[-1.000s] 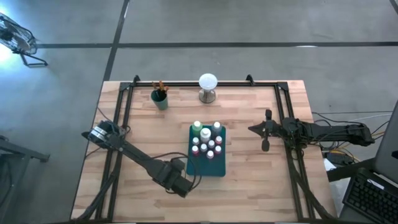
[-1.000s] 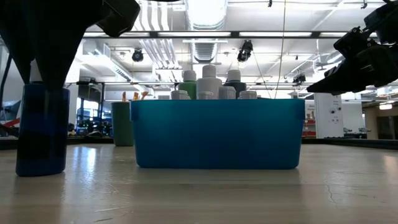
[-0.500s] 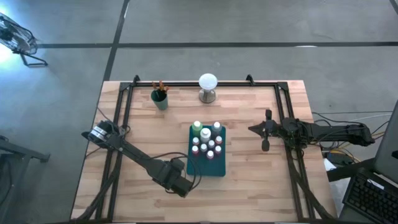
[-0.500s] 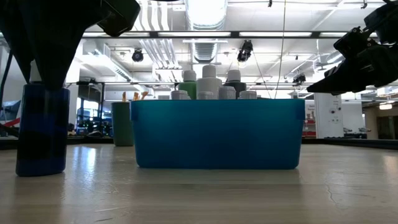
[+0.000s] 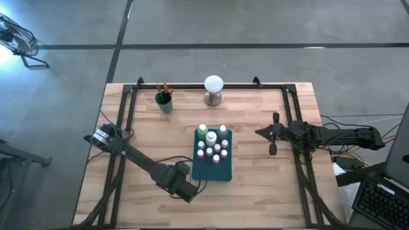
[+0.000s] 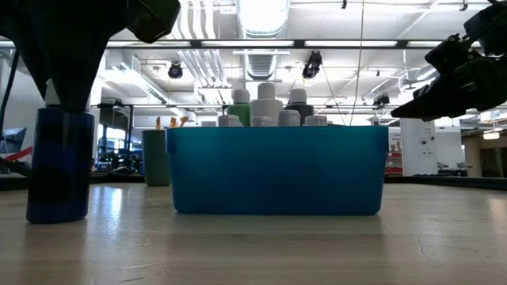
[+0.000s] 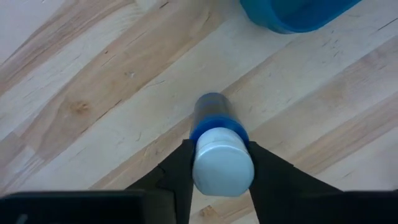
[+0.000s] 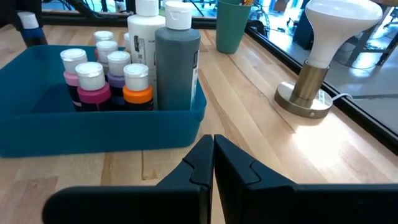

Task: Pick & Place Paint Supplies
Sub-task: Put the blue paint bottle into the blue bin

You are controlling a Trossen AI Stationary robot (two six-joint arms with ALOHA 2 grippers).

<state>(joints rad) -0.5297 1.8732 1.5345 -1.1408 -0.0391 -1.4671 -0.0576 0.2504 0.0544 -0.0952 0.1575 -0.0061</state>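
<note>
Where the bench [image 5: 268, 185] runs nearest us, we record the left tool [image 7: 219, 163], its two fingers closed on a blue bottle [image 7: 216, 134] with a white cap; the bottle stands upright on the wood, well apart from the front left corner of the teal bin [image 5: 222, 169]. From table height we see the same blue bottle [image 6: 59, 174] standing to the left of the bin, with the left arm coming down on it from above.

Next we list the teal bin itself, at mid-bench. It holds the paint bottles [image 5: 213, 145]: small white-capped ones in pink, purple and orange [image 8: 137, 87], a taller white bottle [image 8: 147, 34], a tall grey bottle [image 8: 177, 62] and a green bottle [image 5: 202, 133] at the bin's far end. All stand upright, close together.

To the right of the bin and apart from it, we note the right tool [image 8: 213, 155], raised over the bench with its fingers pressed together and nothing between them.

Along the far edge we enter a green cup [image 5: 165, 102] holding brown-handled brushes [image 5: 163, 89], and, to its right, a white ball on a metal base [image 5: 213, 90].
</note>
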